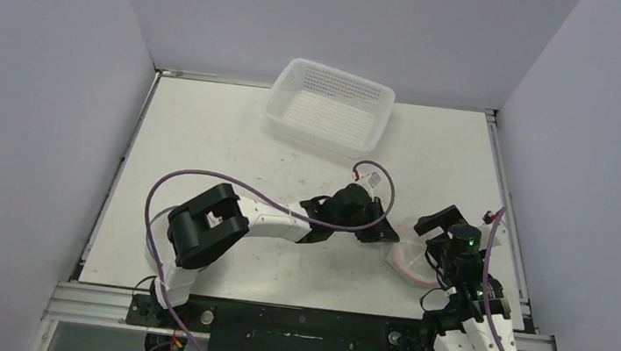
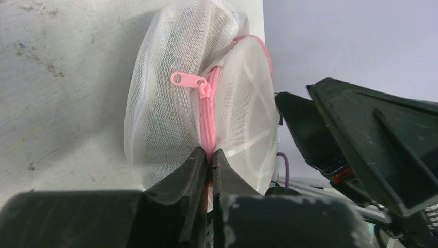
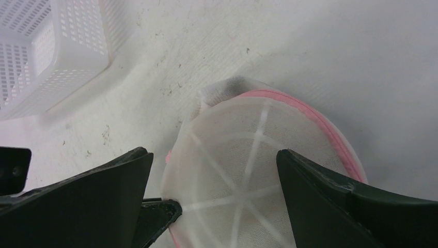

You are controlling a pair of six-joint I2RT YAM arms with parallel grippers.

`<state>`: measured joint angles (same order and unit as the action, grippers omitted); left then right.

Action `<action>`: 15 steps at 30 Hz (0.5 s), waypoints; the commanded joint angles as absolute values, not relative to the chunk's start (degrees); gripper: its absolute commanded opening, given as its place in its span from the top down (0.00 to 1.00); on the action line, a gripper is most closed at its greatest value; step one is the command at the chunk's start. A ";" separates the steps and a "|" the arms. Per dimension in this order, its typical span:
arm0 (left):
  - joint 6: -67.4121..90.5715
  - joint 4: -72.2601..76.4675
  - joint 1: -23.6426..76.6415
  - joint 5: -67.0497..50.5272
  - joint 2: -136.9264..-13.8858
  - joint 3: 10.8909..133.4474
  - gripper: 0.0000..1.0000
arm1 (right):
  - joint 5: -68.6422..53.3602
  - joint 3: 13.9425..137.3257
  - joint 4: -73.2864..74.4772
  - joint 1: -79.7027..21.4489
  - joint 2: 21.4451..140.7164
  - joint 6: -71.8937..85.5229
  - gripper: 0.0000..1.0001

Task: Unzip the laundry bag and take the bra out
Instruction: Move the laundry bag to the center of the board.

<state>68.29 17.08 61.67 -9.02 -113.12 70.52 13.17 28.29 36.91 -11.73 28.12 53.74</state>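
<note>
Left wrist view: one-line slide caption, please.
Left end effector pinches the pink zipper of the mesh laundry bag, below its pull tab.

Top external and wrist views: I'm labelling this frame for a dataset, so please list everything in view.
laundry bag: one, white mesh, near right of the table, between the two grippers
zipper: one, pink, along the bag's seam
zipper pull: one, pink, at the zipper's far end in the left wrist view, lying on the mesh
basket: one, white perforated plastic, far side of the table
table: one, white, scuffed
left gripper: one, black, shut on the zipper
right gripper: one, black, open, straddling the bag
</note>
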 commanded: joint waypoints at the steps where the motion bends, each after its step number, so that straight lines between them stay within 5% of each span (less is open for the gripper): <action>1: 67.85 24.00 60.93 -8.41 -108.71 67.10 1.00 | 10.30 32.60 34.09 -12.18 29.07 50.93 0.05; 15: 71.31 33.87 55.52 9.90 -75.81 37.32 1.00 | -12.02 44.94 19.79 -14.19 43.55 40.85 0.07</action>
<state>69.89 23.86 56.36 0.16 -86.52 43.77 -2.46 41.45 28.03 -13.54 40.69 44.66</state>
